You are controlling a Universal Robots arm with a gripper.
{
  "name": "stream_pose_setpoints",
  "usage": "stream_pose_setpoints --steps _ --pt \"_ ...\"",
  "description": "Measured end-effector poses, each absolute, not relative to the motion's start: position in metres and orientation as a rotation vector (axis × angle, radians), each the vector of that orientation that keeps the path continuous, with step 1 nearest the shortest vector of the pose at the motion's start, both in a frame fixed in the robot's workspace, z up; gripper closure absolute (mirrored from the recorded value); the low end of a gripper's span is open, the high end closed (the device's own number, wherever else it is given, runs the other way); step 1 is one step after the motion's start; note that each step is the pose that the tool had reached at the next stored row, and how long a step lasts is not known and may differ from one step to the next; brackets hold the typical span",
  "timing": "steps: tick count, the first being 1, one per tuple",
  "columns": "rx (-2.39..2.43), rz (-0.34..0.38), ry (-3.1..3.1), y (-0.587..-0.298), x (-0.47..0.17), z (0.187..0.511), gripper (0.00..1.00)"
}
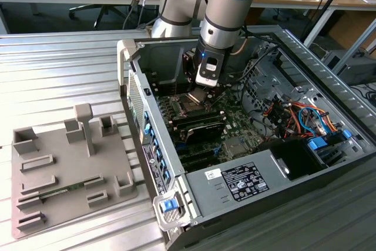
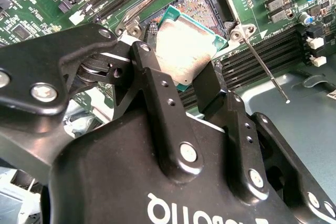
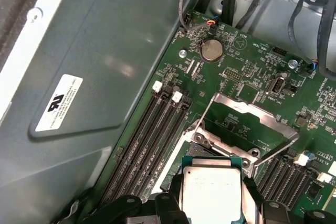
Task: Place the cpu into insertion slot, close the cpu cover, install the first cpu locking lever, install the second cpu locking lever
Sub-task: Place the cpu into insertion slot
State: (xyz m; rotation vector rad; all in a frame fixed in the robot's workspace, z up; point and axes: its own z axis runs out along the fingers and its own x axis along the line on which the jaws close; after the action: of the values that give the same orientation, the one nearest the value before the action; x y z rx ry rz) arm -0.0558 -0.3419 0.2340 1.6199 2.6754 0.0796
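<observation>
Silvery-grey square chip with the greenish rim, the cpu [image 2: 186, 51]: where is it?

It is clamped edge to edge between the two black metal fingers [image 2: 152, 90] of the robot arm's gripper [image 1: 204, 89]. In both wrist views it hangs tilted just over the insertion slot [image 2: 202, 9]. The slot is a dark square socket with a silvery rim, set into the green circuit board [image 3: 247, 61]. I cannot tell whether a corner of the chip touches the socket.

And the cpu cover [image 3: 257, 113]?

That thin silvery metal frame with a square cut-out is swung open on its hinge. In the first wrist view it stands on the far side of the socket. Two thin steel locking levers [image 3: 207, 111] are unlatched and angle away from the socket's sides.

What surrounds it?

Long black memory slots [image 3: 152, 140] run along both sides of the socket. In the exterior view the arm reaches down into an open grey metal computer case [image 1: 153, 145] lying on a ribbed metal table [image 1: 59, 69]. A grey plastic tray of holders [image 1: 59, 168] sits just beside the case, on the exterior view's left.
</observation>
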Motion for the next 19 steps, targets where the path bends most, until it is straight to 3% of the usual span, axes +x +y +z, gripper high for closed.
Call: stream_pose_setpoints --steps 19 --pt "1.644 0.079 2.660 -0.3419 -0.0558 0.2337 0.47"
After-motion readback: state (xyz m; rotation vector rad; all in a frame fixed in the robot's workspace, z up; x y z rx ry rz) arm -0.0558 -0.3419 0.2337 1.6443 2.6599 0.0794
